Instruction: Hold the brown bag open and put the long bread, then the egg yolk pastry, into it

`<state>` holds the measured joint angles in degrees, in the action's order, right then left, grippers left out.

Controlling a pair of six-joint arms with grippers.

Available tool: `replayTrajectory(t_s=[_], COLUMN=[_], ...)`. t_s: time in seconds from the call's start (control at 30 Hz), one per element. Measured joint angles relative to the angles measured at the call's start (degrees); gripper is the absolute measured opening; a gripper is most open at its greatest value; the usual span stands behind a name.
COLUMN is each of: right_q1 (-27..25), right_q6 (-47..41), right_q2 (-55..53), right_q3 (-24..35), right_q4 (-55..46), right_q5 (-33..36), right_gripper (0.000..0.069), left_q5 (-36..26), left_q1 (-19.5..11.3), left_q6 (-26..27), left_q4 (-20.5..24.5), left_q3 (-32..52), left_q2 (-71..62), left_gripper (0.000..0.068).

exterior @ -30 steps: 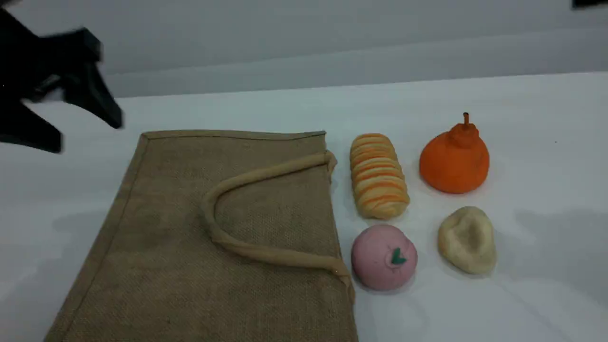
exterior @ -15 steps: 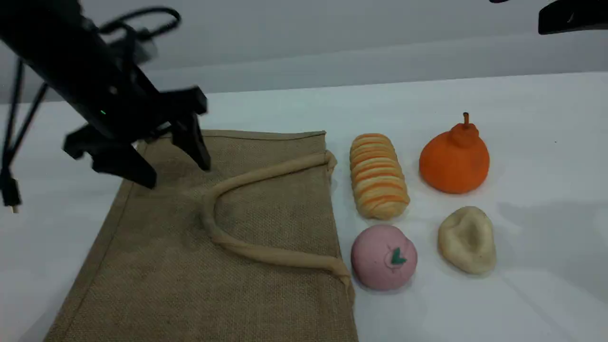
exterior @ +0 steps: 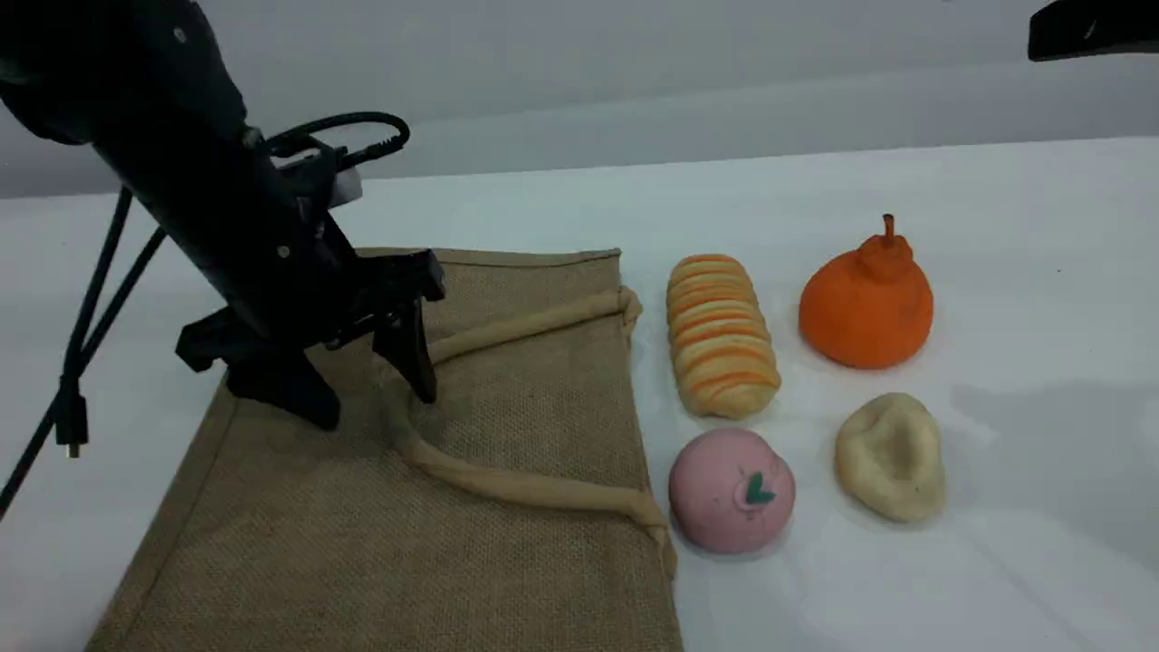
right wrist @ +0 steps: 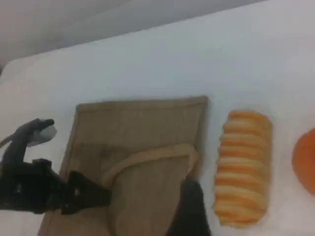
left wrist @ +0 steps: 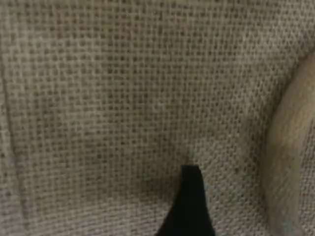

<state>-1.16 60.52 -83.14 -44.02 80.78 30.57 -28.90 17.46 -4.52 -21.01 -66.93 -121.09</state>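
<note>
left gripper (exterior: 371,407) jaws spread, tips down on the flat brown bag (exterior: 507,561) beside its handle (exterior: 516,484), long bread (exterior: 722,335) just right of bag, egg yolk pastry (exterior: 891,457) further right, right gripper (right wrist: 191,209) raised, spread, empty

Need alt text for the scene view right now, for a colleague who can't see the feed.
The left gripper, jaws open, is down on the flat brown bag beside its handle. The long bread, egg yolk pastry, pink ball and orange fruit sit untouched to the bag's right.
</note>
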Motion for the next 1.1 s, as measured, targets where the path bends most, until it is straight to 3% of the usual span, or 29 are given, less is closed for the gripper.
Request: replayTrajectory(t_s=[0.2,0.33,0.7,1.1], right_q1=[0.0,0.0,0.0,0.0], right_q6=[0.0,0.0,0.0,0.0], right_q2=[0.0,0.0,0.0,0.0], right_q3=[0.0,0.0,0.0,0.0], right_q4=[0.1,0.1,0.1,0.1], right_q5=[0.0,0.0,0.0,0.0], right_gripper=[0.0514,0.0514,0.0514,0.0514], left_q5=[-1.5,-2.5,-2.4,-4.0], left_q1=[0.0,0.0,0.0,0.0], left_q6=[-1.1,-2.3,-2.3,-11.1], left_q4=[0.1,0.1,2.6,11.3], left_q3=[-2.9,-3.3,-3.3,-3.3], left_q2=[-2.3,-2.8,-2.8,-2.8], left_gripper=[0.054,0.0492,0.0215,0.0203])
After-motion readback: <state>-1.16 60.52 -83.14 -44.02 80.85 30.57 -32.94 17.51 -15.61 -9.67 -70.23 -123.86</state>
